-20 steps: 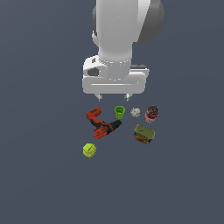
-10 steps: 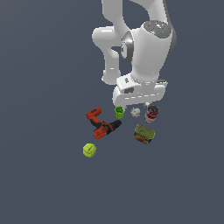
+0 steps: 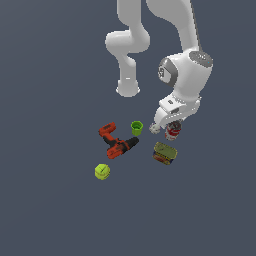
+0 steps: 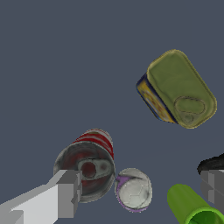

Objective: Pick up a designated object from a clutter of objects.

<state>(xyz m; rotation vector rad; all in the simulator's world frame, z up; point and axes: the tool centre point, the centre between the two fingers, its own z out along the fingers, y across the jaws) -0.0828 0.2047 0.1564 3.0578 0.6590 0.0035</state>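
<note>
The claw (image 4: 140, 190) is spread wide with nothing between its jaws; the soup can (image 4: 87, 164) stands under one finger (image 4: 65, 192), the white lump (image 4: 133, 189) just beside the can; descending now risks that finger striking the can's lid, or pinching the lump instead.

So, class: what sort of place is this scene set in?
Probably a simulated test scene, not a real room: a featureless grey floor, a white robot arm, and scattered items like a red-and-black power drill.
</note>
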